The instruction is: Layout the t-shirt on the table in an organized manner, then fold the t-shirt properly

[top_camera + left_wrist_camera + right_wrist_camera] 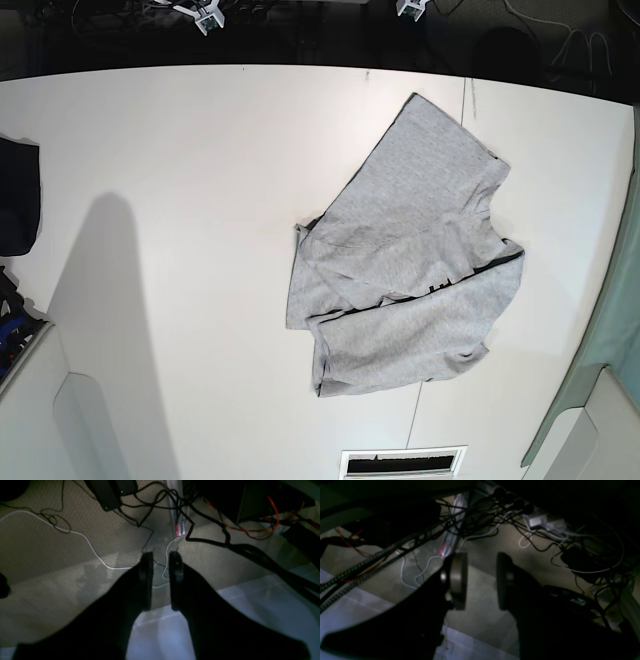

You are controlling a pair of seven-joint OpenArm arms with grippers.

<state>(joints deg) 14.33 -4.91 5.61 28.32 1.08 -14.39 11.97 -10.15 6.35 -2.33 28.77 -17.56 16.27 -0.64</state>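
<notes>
The base view alone shows the t-shirt (405, 265): it lies crumpled and partly folded over itself on the table (180, 180), right of centre, with a strip of black print peeking out between two grey layers. A thin seam line in the tabletop runs under it. A dark cloth (17, 195) sits at the table's left edge, well apart from the shirt, and a pale green panel (600, 350) stands along the right side. Only small white parts of both arms appear in this view, at the top edge.

The wrist views show the grippers and the floor beyond the table more closely than the base view. Neither wrist view shows the shirt.

In the left wrist view, the left gripper (160, 560) points out past the table edge (250, 590) toward the beige carpet (50, 555). Its jaws stand a little apart with nothing between them; carpet and a white cable (87, 542) show through the gap. Black cables, an orange cable (250, 530) and a small red-and-white label (180, 528) lie beyond.

In the right wrist view, dim and dark, the right gripper (481, 580) also hangs over the table edge (352, 600), aimed at the floor. Its jaws are parted wider than the left's and hold nothing; bare carpet fills the gap. A tangle of black and white cables (495, 520) lies ahead.
</notes>
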